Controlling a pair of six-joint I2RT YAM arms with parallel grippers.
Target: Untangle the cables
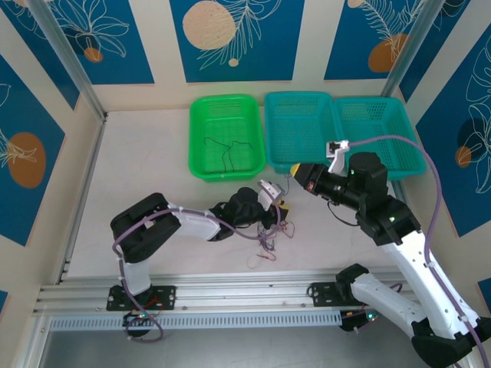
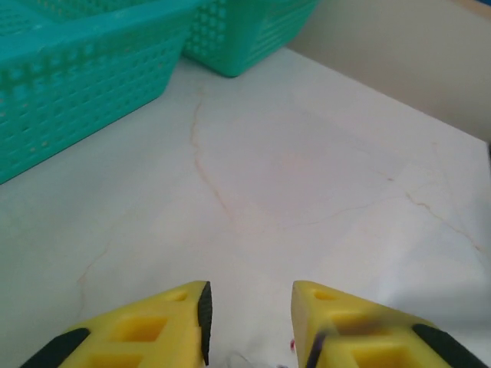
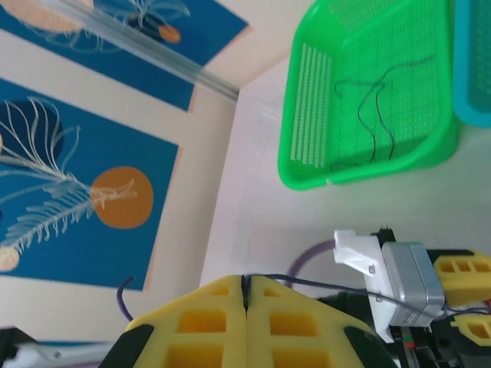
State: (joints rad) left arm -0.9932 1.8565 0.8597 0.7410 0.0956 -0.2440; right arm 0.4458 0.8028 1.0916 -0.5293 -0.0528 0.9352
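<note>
Where the left gripper (image 2: 248,307) hovers: jaws parted, with tangled cables (image 1: 270,230) at its six o'clock.
Right gripper (image 3: 245,307): clenched on a thin dark cable (image 3: 322,286).

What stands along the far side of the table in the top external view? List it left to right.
green basket → middle teal basket → right teal basket

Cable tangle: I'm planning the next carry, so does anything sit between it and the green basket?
No loose object does. The cable tangle lies on the table near the green basket; between them is only the left gripper and its wrist, and the table there looks bare.
</note>
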